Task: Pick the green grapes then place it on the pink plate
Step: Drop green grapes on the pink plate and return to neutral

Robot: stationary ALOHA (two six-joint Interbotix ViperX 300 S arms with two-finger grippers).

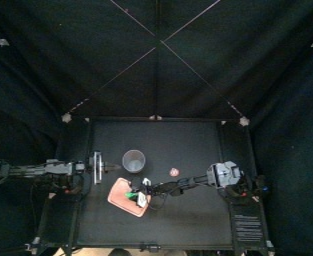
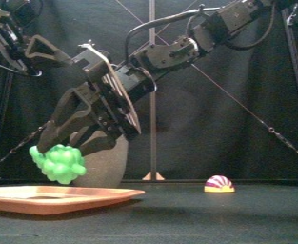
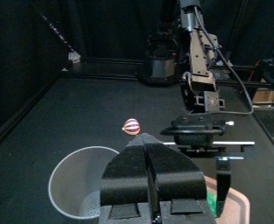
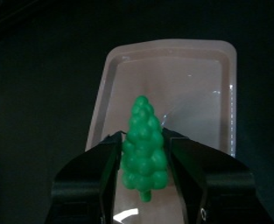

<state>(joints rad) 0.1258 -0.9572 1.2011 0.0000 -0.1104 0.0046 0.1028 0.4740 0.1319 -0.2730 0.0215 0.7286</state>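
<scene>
Hanging just above the pink tray [image 2: 62, 196], the bunch of green grapes [image 2: 60, 164] is clenched between the jaws of the right claw [image 2: 69, 151], clear of the tray's surface and not yet set down. That arm reaches in from the right, past the middle of the tabletop [image 1: 199, 140], and slopes down toward the tray. This looks meant to bring the bunch inside the rim, so that letting go would leave it lying flat there. The left claw [image 3: 152, 153] is pressed together on nothing and rests to the tray's left, probably parked there to stay out of the way. A tall grey speckled cup [image 1: 133, 158] stands behind the tray, and a small purple-and-white toy [image 2: 219, 183] lies off to the tray's right and a little further back. Only the front view shows the gap between grapes and tray, since from above the arm covers it. The right wrist view alone shows the bunch lined up along the tray's length, over its middle, with a jaw on each side. The left wrist view shows its own jaws meeting.
</scene>
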